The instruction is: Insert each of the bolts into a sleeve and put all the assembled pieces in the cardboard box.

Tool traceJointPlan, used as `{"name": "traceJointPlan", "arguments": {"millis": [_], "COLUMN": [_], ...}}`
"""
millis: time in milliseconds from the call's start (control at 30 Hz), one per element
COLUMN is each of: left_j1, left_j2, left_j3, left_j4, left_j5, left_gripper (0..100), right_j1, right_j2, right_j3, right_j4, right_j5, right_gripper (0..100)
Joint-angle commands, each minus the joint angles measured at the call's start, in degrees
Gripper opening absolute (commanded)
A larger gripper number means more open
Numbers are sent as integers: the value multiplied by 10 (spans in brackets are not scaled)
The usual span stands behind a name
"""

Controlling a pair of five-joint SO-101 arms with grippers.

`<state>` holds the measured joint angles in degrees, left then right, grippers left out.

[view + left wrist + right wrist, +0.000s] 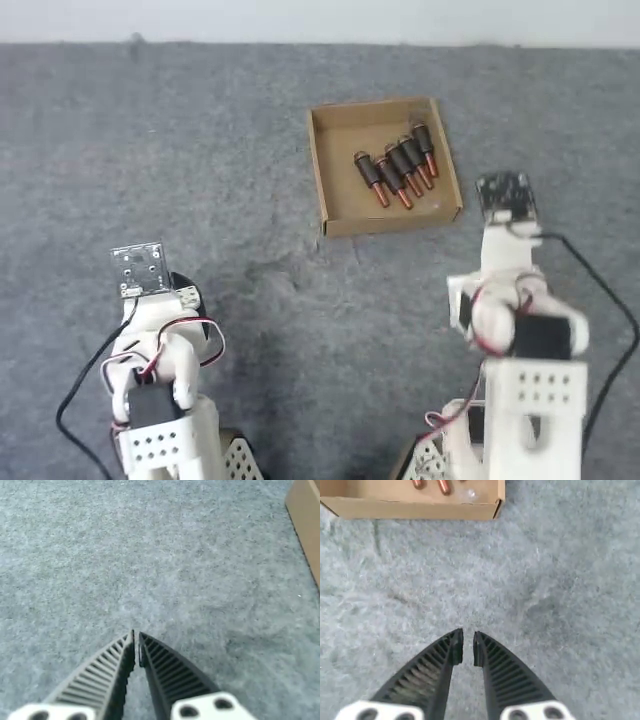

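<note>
The cardboard box (319, 170) sits on the grey carpet at the back, right of centre. Inside it lie several assembled pieces (397, 168), dark sleeves with copper bolt ends, side by side. My left gripper (136, 636) is shut over bare carpet with nothing in it, and a corner of the box (306, 520) lies well off to one side. My right gripper (468, 639) hangs over carpet just short of the box's near wall (410, 508), its fingers together but for a narrow slit, holding nothing. Two copper bolt tips (443, 485) peek over that wall.
The left arm (160, 345) stands at the front left and the right arm (510, 310) at the front right, with the latter's wrist close to the box's near right corner. Grey carpet covers the table, with a pale wall along the back edge.
</note>
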<state>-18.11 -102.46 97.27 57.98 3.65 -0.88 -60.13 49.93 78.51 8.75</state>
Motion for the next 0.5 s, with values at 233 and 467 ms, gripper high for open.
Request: {"name": "traceJointPlan", "arguments": {"millis": [233, 467], "left_j1": [-4, -3], "left_j2": [4, 3], "left_j3": [-6, -17], "left_j4": [-6, 16], "left_j5": [-5, -5], "left_gripper": [11, 11], "right_j1": [2, -32], "right_j2": [-218, -264], "right_j3": [295, 406], "right_j4": [-175, -211], "right_j5": [6, 7], "right_gripper": [17, 20]}}
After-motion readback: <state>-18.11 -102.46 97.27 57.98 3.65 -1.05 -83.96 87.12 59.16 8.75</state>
